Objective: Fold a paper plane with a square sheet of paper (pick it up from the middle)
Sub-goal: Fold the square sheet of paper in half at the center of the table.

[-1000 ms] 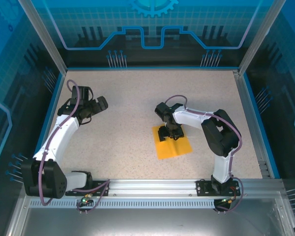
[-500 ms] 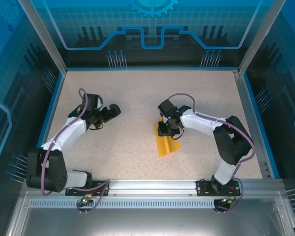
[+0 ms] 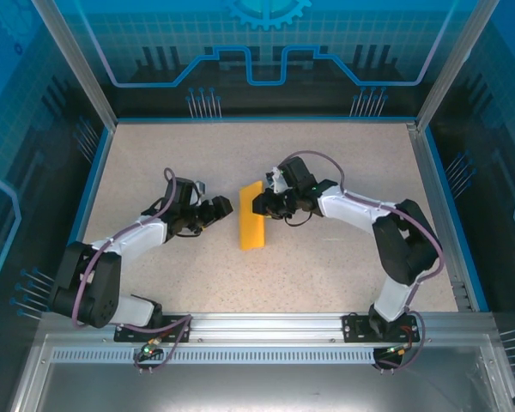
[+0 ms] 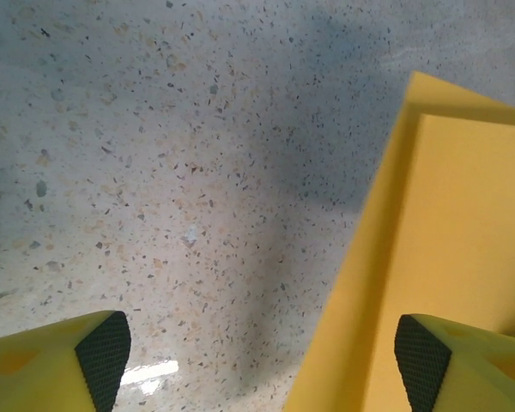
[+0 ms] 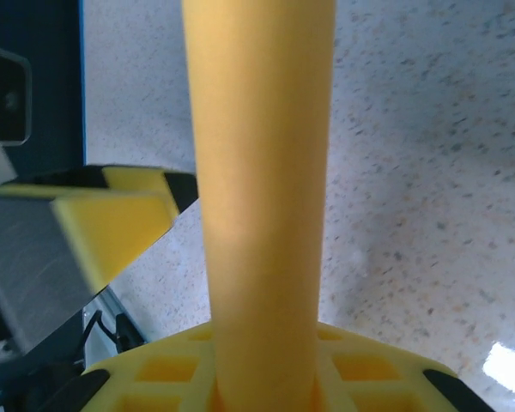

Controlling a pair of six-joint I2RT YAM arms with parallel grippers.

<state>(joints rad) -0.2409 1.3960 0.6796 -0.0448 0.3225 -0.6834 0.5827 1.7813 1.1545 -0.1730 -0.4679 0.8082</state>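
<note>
A: Top view, where's the orange sheet [image 3: 251, 227]?
B: Mid-table [image 3: 343, 275], between the two arms. It's folded into a narrow strip and held up on edge. The right gripper [image 3: 259, 206] has the far end pinched. I can't tell if the near end touches the table.
A: Left gripper [image 3: 221, 209]?
B: Just beside the strip's left face. Contact or not, I can't tell from here.
A: Left wrist cam?
B: Jaws wide apart, nothing gripped. The black pads [image 4: 101, 352] sit at the two bottom corners with speckled tabletop between them. The sheet fills the right side, two layers showing, one edge stepped behind the other. The right-hand pad sits in front of it.
A: Right wrist cam?
B: The sheet runs straight up the centre as a rounded band, clamped at the bottom between the yellow fingers [image 5: 365, 378]. The jaws are closed on the paper. The left gripper's yellow finger with its black pad is at left, near the band, with no gap visible.
</note>
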